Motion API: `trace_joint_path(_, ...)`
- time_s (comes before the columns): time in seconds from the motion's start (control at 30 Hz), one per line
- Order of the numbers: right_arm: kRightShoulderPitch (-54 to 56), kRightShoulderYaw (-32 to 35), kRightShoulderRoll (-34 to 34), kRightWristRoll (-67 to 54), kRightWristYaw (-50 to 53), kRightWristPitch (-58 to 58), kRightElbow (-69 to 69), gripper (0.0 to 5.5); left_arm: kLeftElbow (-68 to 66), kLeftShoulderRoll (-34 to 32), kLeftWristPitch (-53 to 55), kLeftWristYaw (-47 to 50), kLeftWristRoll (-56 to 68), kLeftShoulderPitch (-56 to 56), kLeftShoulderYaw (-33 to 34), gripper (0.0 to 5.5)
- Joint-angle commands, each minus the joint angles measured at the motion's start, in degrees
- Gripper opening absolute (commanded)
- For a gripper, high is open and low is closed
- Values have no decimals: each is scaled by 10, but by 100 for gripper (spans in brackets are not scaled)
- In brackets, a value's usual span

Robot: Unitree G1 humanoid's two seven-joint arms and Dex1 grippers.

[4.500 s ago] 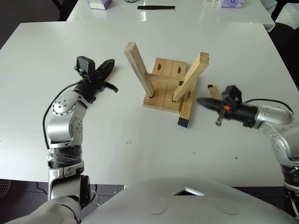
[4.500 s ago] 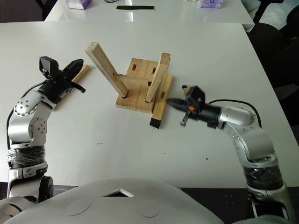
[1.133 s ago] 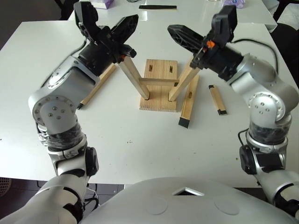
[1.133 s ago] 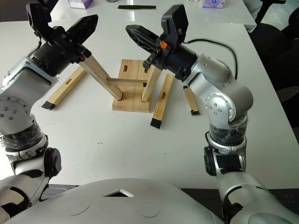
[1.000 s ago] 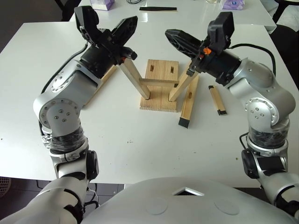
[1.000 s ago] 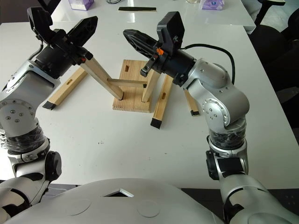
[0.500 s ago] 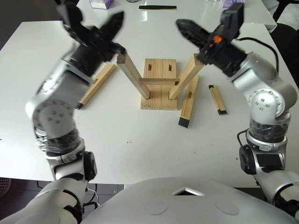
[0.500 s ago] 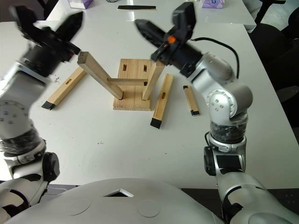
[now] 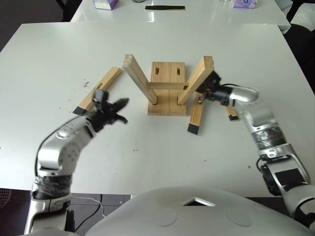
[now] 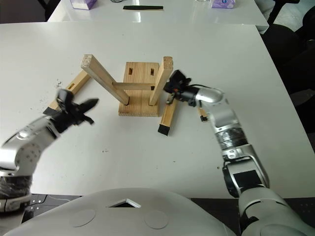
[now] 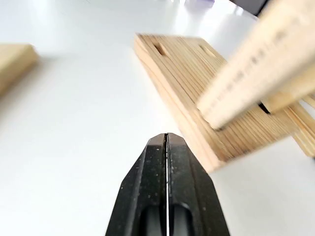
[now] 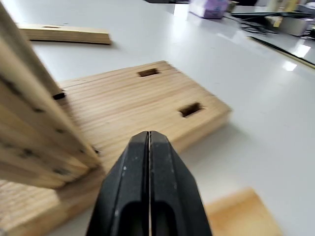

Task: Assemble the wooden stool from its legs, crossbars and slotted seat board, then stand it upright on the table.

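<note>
Standing in seat board [image 9: 168,104]: two legs [image 9: 140,81] [image 9: 195,82], one crossbar [image 9: 167,86]; two loose legs [image 9: 98,91] [image 9: 198,112]; end effectors [image 11: 167,140] [image 12: 148,135] closed.

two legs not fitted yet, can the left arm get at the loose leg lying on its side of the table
Probably yes. The left gripper hovers right beside the loose leg, and nothing lies on or across it. Its fingers are shut, so they would need to open first.

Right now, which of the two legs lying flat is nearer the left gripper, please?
The leg left of the seat board, beside the left gripper; the other flat leg lies along the board's right edge.
</note>
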State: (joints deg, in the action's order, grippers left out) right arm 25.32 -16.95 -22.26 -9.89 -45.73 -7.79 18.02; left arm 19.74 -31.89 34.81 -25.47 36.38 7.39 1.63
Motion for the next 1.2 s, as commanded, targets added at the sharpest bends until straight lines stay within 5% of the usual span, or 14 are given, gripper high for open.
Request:
trace_joint_path(0.03,19,-4,15,4,-35,20,5,4,22,14,-12,-2,-36,-5,-28,0)
trace_joint_path(0.37,26,-62,48,30,-105,-9,-5,4,-21,26,-19,5,-88,-49,-13,0)
trace_joint_path(0.67,-35,-108,59,12,-126,-90,-159,4,-116,15,-61,-10,-137,-82,16,0)
trace_joint_path(0.8,-33,-83,64,14,-91,-100,-182,4,-114,13,-66,-17,-141,-79,33,0)
trace_joint_path(1.0,92,15,45,67,27,-25,28,4,-68,23,-46,-5,-94,-33,128,0)
trace_joint_path(1.2,167,20,47,130,102,71,273,4,-14,-6,-7,-32,-66,20,165,0)
